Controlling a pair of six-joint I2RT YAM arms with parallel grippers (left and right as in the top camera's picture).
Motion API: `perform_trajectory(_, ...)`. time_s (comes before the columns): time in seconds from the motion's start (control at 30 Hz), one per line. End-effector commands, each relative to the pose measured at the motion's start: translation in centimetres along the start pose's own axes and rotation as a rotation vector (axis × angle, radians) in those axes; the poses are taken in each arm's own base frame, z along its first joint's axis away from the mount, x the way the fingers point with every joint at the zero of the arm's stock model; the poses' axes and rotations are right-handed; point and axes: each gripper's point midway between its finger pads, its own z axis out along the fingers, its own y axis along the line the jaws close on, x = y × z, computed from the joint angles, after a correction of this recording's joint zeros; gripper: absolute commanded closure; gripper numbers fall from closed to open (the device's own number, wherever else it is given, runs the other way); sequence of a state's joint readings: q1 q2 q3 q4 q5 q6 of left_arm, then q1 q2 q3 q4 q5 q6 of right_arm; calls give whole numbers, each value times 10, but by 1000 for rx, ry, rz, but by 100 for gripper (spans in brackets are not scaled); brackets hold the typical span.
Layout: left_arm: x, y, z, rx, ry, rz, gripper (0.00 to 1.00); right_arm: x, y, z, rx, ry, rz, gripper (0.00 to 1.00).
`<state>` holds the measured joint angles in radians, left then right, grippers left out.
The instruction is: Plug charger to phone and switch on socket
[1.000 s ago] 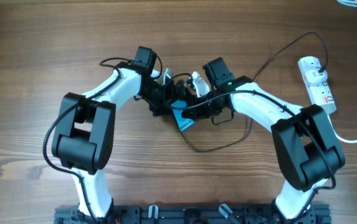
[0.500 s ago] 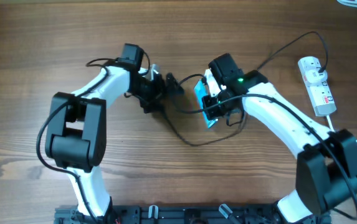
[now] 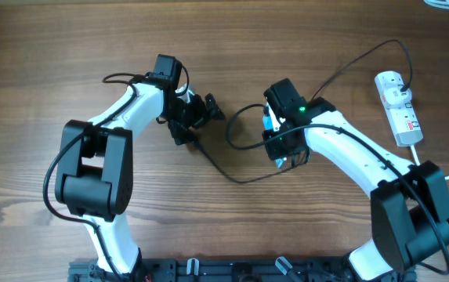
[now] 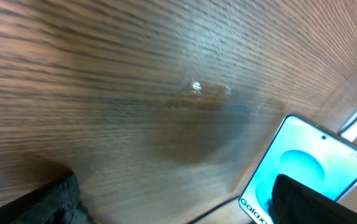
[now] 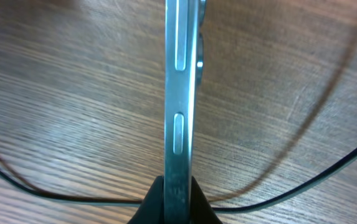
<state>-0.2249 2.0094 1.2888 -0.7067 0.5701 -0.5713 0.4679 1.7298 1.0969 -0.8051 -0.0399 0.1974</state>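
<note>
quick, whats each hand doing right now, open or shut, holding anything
Left hand: open, holding nothing.
Right hand: closed, holding the phone.

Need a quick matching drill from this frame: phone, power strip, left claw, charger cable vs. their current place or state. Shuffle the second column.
Things:
1. phone
2. power strip
3. left claw
4. charger cable

States:
A. open, holding nothing
B. lying at the far right of the table
C. clamped on edge in the right claw
D. trailing slack across the wood

Pairs: 1-C, 2-B, 3-A, 4-D
</note>
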Motion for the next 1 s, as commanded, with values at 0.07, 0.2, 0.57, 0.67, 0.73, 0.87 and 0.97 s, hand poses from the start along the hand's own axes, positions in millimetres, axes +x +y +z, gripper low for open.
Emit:
perform_trajectory(0.07, -13, 29, 2, -135, -76, -29, 0, 1, -4, 5, 19, -11, 12, 96)
perform_trajectory(0.2, -14, 28, 2, -131, -81, -26, 0, -1, -3, 5, 17, -19, 13, 96)
perform_trajectory(0.57, -18, 25, 2, -121, -95, -17, 0, -1, -3, 5, 13, -19, 12, 92)
perform_trajectory(0.67, -18, 25, 2, -121, -95, -17, 0, -5, -2, 5, 9, -37, 12, 88)
perform_trajectory(0.73, -18, 25, 2, -121, -95, -17, 0, -8, -1, 5, 7, -47, 12, 83)
perform_trajectory(0.87, -18, 25, 2, -121, -95, -17, 0, -5, -2, 5, 9, -36, 12, 79)
perform_trajectory(0.97, -18, 25, 2, -121, -95, -17, 0, -5, -2, 5, 9, -36, 12, 79)
